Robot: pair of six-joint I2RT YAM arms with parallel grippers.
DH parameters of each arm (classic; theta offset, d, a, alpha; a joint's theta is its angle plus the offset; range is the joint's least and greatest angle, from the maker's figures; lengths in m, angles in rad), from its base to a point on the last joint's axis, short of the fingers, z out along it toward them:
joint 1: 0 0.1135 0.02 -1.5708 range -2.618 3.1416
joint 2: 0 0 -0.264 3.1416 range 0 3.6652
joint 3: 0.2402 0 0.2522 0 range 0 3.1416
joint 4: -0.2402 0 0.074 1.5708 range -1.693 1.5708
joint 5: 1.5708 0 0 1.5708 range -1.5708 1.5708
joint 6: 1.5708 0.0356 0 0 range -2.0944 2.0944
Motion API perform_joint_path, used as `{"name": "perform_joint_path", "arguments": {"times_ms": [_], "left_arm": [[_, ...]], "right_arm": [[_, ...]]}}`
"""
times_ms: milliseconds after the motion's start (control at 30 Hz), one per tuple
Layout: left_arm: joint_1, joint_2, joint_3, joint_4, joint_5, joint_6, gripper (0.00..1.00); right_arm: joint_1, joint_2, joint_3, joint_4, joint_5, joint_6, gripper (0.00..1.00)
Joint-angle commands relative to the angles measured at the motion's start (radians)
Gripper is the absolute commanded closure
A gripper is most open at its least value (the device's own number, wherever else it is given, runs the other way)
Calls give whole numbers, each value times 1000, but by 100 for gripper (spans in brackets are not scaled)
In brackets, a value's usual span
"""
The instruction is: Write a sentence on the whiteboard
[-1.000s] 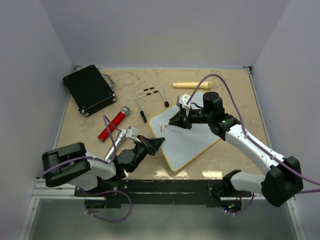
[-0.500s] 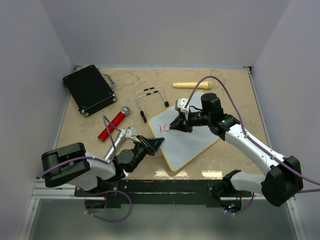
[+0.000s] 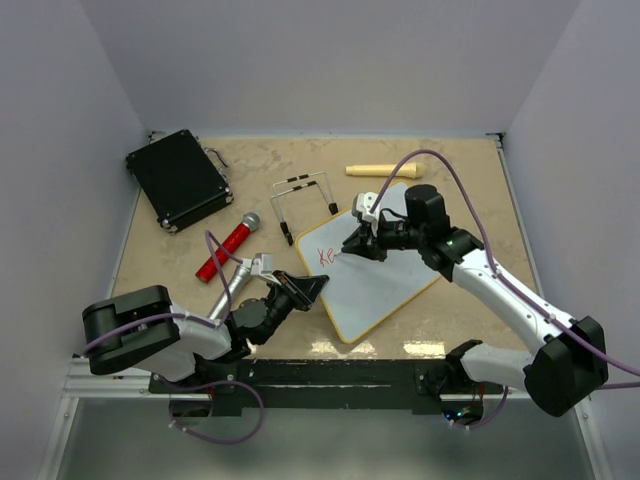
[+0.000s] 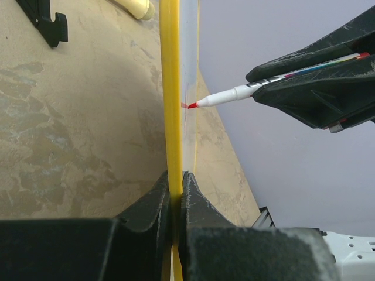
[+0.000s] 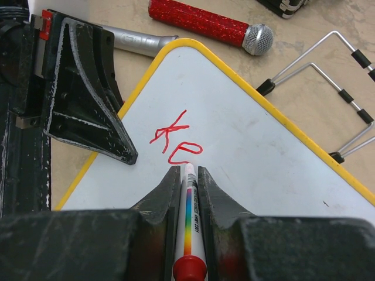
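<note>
Right wrist view: my right gripper [image 5: 187, 172] clamps the rainbow-barrelled red marker [image 5: 188, 225], tip at the barely begun red handwritten sentence [image 5: 176, 140]. My left gripper [image 4: 174, 178] pinches the glossy yellow-framed whiteboard [image 5: 263, 158] rim, presumably steadying it.

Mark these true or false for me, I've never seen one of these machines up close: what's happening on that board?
1. The right end effector grips a marker with its tip at the whiteboard. True.
2. The whiteboard is blank. False: two red letters are already on it.
3. The left end effector is clamped on the whiteboard's yellow edge. True.
4. The red microphone lies on the whiteboard. False: it lies on the table, beside the board.
</note>
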Motion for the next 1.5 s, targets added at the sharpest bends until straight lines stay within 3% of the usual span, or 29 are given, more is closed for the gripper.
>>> {"name": "perform_joint_path", "arguments": {"times_ms": [0,467,967,1467], "left_arm": [[0,-4,11,104,33,72,100],[0,-2,10,106,36,71,100],[0,12,16,118,42,72,100],[0,-2,5,112,33,74,100]], "right_arm": [[-8,-15,33,38,28,9,100],[-17,-23,30,58,180,33,100],[-14,13,38,86,31,30,100],[-16,26,41,-110,10,-83,100]]}}
